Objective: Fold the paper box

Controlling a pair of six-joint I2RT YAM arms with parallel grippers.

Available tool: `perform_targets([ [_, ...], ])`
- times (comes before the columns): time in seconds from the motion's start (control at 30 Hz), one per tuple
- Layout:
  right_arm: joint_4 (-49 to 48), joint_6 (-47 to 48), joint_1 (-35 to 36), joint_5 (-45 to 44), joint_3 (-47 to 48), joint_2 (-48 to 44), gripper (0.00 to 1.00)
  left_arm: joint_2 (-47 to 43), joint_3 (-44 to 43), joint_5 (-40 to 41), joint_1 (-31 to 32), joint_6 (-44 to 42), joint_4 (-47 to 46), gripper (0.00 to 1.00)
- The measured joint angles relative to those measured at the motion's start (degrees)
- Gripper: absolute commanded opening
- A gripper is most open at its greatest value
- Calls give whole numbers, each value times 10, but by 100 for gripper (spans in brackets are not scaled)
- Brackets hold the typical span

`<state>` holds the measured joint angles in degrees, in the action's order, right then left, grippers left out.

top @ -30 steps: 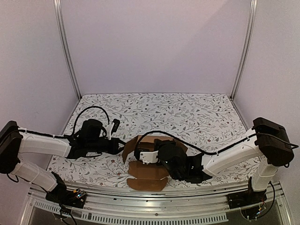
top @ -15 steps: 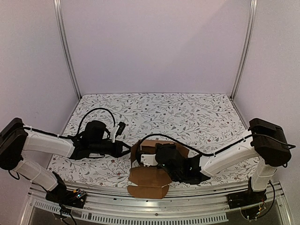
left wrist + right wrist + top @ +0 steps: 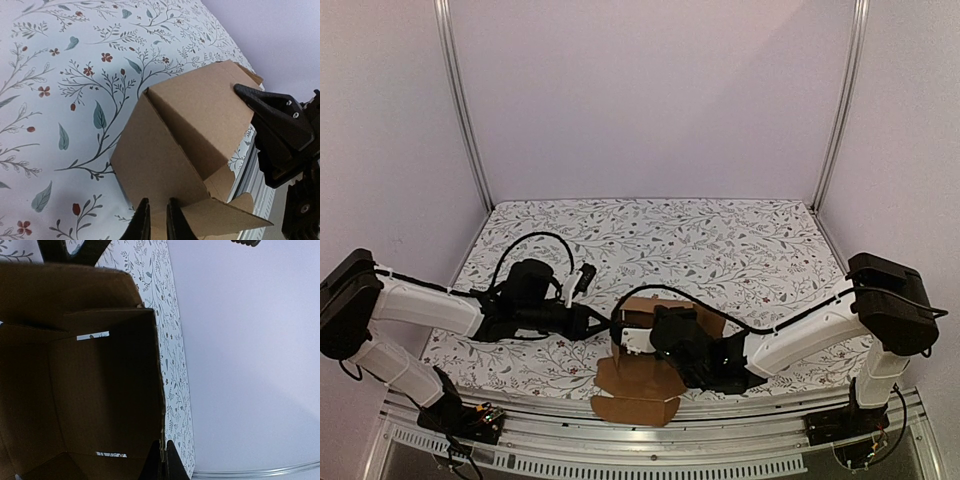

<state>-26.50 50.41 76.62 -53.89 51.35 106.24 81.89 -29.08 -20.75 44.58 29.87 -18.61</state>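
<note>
Midway through: the paper box [image 3: 638,380] stood half-erected at the lower centre of the overhead frame.
The right gripper [image 3: 161,460] had its fingers clamped on a side wall. The left gripper [image 3: 598,324] fingers [image 3: 141,222], nearly together, met the left wall. The flat flaps likely needed folding up next.

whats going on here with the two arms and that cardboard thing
Two robot arms are folding a brown paper box on the floral table. The right gripper pinches one side wall. The left gripper has its fingers slightly apart at the opposite side. Some walls are up, and the flaps nearest the arm bases lie flat, not yet closed.
</note>
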Motion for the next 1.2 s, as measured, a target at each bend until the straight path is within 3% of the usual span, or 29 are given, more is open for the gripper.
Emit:
perform_targets([
  [0.6,2,-7,0,-6,0,0,0,11,3,-14,11,-26,0,19],
  [1.2,31,-31,0,-6,0,-2,0,31,-21,17,44,-38,3,32],
])
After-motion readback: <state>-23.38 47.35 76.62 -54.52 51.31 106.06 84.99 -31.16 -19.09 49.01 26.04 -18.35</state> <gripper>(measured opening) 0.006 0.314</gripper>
